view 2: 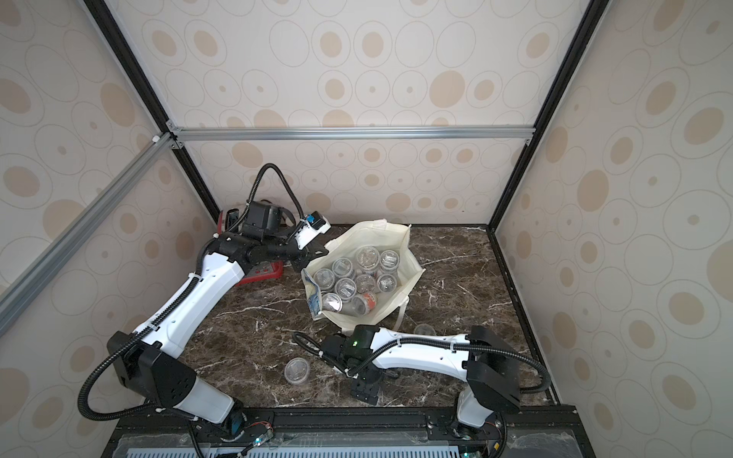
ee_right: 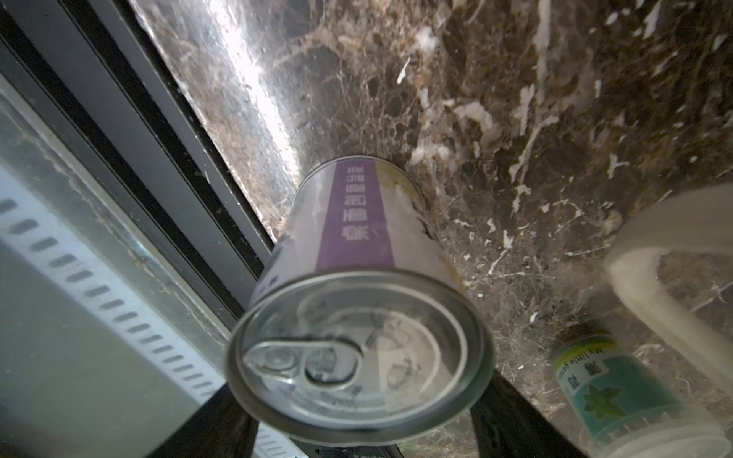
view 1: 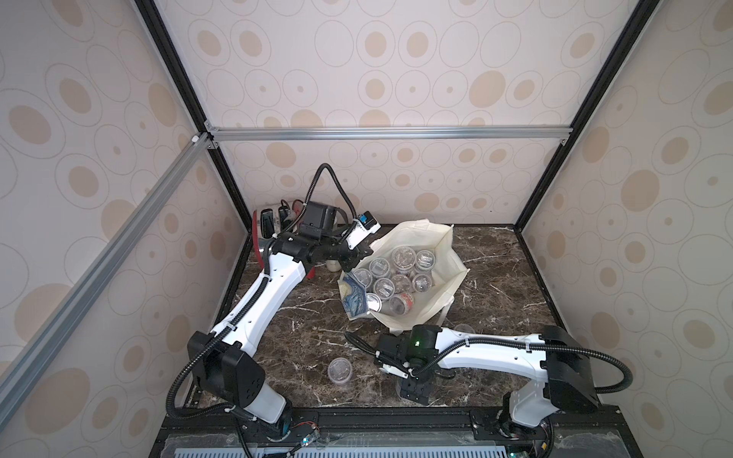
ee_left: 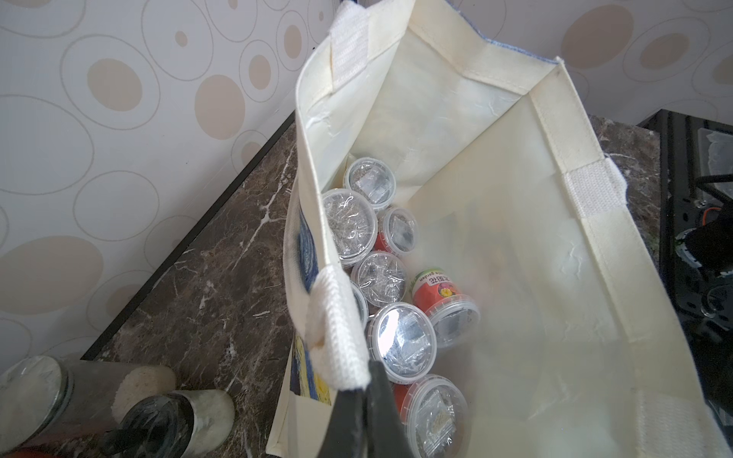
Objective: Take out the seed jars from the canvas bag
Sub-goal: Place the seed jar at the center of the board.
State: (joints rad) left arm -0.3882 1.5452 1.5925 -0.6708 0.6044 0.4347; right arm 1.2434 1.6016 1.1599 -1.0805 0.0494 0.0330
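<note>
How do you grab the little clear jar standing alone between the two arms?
From above, pinching the seed jar across its round wall just under the lid: it stands upright, lid up, with nothing close beside it.

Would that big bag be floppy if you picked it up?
Probably floppy: the canvas bag sags and one rim folds outward. It likely feels heavy at the bottom, with many seed jars piled inside.

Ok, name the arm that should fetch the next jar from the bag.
Right, probably. The left gripper is shut on the bag at its rim, holding it open over the jars; the right gripper only straddles a can standing on the table.
</note>
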